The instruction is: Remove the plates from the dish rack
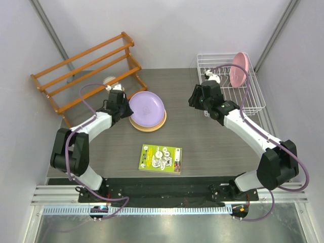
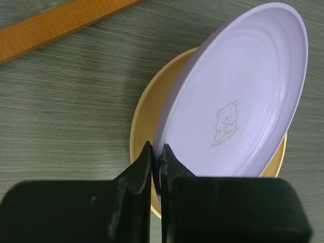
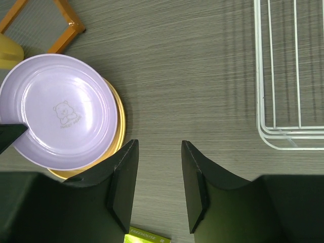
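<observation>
The lilac plate (image 1: 146, 106) is tilted over the orange-yellow plate (image 1: 147, 123), which lies flat on the table left of centre. My left gripper (image 1: 123, 107) is shut on the lilac plate's near rim (image 2: 238, 101), with the yellow plate (image 2: 144, 119) beneath. The pink plate (image 1: 239, 69) stands upright in the white wire dish rack (image 1: 255, 98) at the back right. My right gripper (image 1: 199, 99) is open and empty over the table between the plates and the rack; its wrist view shows the lilac plate (image 3: 63, 111) to the left and the rack's corner (image 3: 283, 76) to the right.
An orange-brown wooden slatted rack (image 1: 86, 71) stands at the back left, close behind my left arm. A green-and-yellow booklet (image 1: 160, 158) lies flat near the front centre. Grey walls close in on both sides.
</observation>
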`<action>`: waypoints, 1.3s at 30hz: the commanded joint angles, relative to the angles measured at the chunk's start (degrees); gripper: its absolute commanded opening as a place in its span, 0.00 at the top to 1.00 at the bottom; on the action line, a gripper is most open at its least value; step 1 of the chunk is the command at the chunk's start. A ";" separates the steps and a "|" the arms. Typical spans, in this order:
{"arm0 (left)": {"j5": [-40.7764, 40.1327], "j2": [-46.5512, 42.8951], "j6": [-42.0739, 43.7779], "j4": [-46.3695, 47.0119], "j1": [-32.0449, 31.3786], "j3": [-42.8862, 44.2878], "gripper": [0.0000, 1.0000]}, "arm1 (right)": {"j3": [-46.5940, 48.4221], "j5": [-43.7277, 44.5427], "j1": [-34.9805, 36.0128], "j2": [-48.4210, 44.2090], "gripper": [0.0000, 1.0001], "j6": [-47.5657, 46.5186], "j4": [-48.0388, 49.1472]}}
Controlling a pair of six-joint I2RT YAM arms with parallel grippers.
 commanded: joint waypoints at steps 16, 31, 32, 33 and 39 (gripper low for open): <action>5.91 -0.71 -1.38 -4.25 0.13 4.28 0.25 | 2.68 6.60 -5.60 -1.84 0.55 -6.35 -1.99; 9.50 -7.92 -1.65 -3.82 -0.05 5.86 0.01 | 19.99 36.56 -17.56 12.56 0.54 -27.96 8.10; 10.03 -7.83 -1.56 -3.82 -0.05 6.13 0.01 | 20.78 36.67 -17.83 15.36 0.54 -31.81 11.08; 10.91 -7.83 -1.39 -3.82 -0.13 6.30 0.01 | 21.92 37.71 -18.26 17.21 0.55 -33.07 12.06; 12.58 -7.40 0.11 -3.29 -0.14 6.57 0.00 | 32.82 38.69 -21.95 30.05 0.55 -40.36 16.11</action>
